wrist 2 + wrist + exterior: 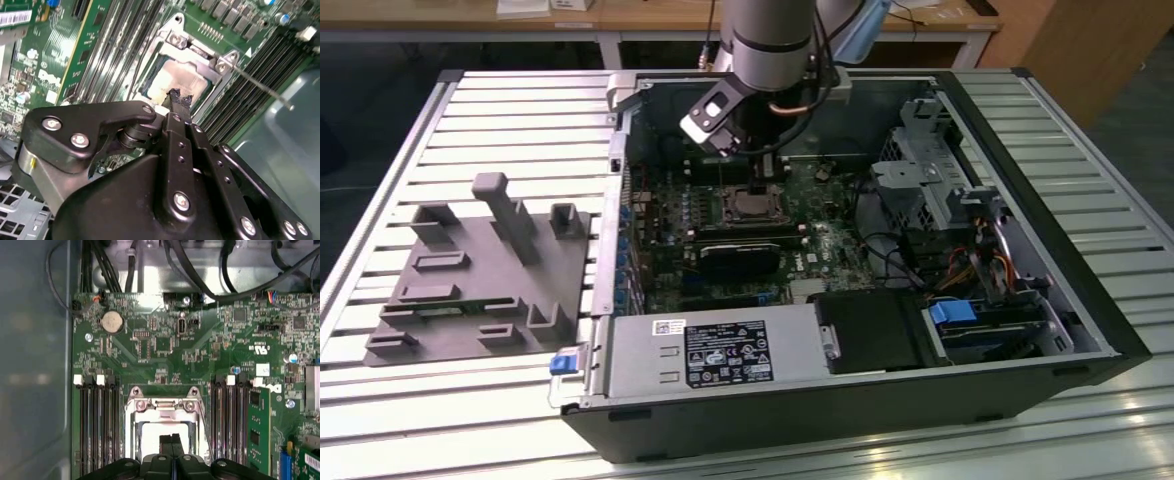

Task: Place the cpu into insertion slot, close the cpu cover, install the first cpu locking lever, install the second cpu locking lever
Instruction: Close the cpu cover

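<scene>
The cpu point(181, 79) lies in the insertion slot point(750, 205) on the green motherboard, its dull metal top showing through the window of the cpu cover point(163, 413). The silvery cover point(200, 54) lies flat over it. My gripper point(171, 440) hovers just above the cpu, its two black fingers point(176, 99) pressed together with nothing between them. In the exterior view the gripper point(747, 170) hangs over the slot inside the open case. A thin metal locking lever point(262, 90) stands upright at a corner of the cover.
Long black memory slots point(97, 430) flank the socket on both sides. A black rectangular block point(736, 258) sits just in front of the socket, with the power supply point(720, 352) at the case front. A grey fixture point(480, 275) lies at the exterior view's left.
</scene>
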Action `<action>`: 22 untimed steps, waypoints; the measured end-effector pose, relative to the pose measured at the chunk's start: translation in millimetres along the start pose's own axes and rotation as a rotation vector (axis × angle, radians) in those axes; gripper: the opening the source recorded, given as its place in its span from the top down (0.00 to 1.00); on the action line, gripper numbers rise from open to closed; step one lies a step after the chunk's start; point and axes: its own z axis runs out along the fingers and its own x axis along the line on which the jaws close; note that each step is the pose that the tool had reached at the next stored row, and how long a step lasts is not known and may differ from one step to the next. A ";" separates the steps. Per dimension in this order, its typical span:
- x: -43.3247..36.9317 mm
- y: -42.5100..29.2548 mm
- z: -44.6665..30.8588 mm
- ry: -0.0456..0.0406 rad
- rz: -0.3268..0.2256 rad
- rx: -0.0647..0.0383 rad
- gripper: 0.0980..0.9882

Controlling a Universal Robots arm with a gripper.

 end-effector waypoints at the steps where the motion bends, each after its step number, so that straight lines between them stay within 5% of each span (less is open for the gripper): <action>1: 0.0 -2.0 0.3 0.0001 0.000 0.000 0.99; 11: -0.1 -4.5 0.5 0.0003 -0.020 0.000 0.99; 22: -0.1 -4.5 0.6 0.0033 -0.216 0.004 0.99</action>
